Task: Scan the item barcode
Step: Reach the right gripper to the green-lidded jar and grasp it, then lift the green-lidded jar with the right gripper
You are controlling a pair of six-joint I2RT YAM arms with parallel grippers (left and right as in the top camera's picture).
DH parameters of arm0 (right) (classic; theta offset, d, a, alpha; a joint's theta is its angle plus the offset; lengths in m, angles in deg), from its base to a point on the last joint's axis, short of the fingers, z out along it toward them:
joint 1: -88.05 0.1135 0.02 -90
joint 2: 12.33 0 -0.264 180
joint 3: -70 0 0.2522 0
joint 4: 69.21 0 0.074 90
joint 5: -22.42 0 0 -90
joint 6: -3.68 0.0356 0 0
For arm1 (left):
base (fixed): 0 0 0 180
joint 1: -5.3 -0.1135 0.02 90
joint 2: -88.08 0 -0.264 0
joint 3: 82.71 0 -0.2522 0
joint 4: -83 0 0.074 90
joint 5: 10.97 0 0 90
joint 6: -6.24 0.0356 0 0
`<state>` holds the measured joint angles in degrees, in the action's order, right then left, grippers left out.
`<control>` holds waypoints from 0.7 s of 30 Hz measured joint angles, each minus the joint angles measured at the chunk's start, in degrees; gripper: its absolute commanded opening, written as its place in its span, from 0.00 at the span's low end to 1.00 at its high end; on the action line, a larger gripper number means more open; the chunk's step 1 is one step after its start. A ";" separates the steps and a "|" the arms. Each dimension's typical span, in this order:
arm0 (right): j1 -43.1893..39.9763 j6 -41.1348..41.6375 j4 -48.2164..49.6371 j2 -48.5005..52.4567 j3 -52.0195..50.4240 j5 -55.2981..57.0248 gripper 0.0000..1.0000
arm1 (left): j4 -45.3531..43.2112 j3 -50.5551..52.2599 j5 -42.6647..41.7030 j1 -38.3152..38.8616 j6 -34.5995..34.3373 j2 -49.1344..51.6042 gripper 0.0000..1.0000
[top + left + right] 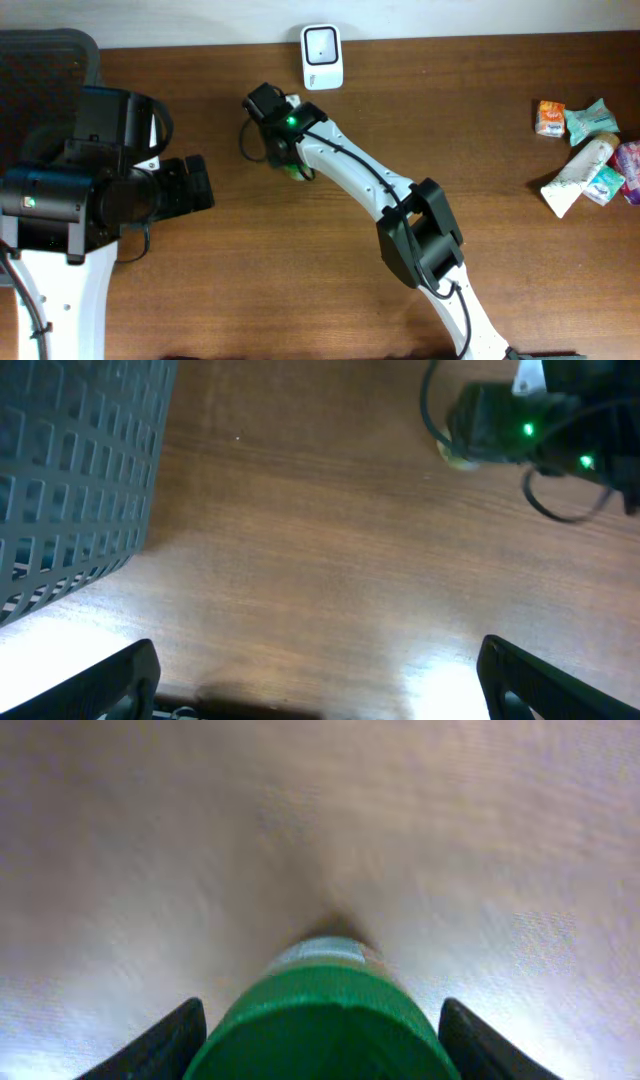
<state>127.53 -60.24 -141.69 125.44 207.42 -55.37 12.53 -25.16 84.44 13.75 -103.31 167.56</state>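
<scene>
A: Where was the green-capped bottle (322, 1005)?
B: Between the right gripper's (318, 1038) fingers, long axis upright, near the white scanner (322, 57). Clamped or loose, couldn't tell.
A: And the left gripper (320, 685)?
B: Released, empty, farther off over the worktop (330, 560). No label readable.

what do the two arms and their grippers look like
Both the right arm and the left arm have white links and bulky black joint housings. A thin black cable loops by the right wrist, where a small green light glows. The left gripper and the right gripper both have dark, wedge-shaped fingers.
</scene>
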 measured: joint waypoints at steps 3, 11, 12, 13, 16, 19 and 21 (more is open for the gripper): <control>-0.02 -1.27 -3.85 -0.26 -0.13 -0.02 0.97 | 0.04 0.00 0.00 0.00 0.00 0.00 0.99; -0.98 -4.96 -10.40 -0.26 -0.13 -2.89 0.99 | 0.02 0.00 0.00 0.00 0.00 0.00 0.99; -1.49 -6.56 -10.49 -0.26 -0.11 -5.40 0.99 | 0.02 0.00 0.00 0.00 0.00 0.00 0.99; -2.05 -8.46 -10.34 -0.26 -0.11 -8.46 0.99 | 0.02 0.00 0.00 0.00 0.00 0.00 0.99; -3.63 -11.76 -9.55 -0.26 0.02 -15.87 0.99 | 0.02 0.00 0.00 0.00 0.00 0.00 0.99; -5.27 -11.72 -9.46 -0.26 1.38 -18.88 0.99 | 0.00 0.00 0.00 0.00 0.00 0.00 0.99; -6.75 -11.26 -9.46 -0.26 1.66 -20.09 0.99 | 0.02 0.00 0.00 0.00 0.00 0.00 0.99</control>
<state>120.78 -71.49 -151.15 125.18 209.08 -75.46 12.55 -25.16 84.44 13.75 -103.31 167.56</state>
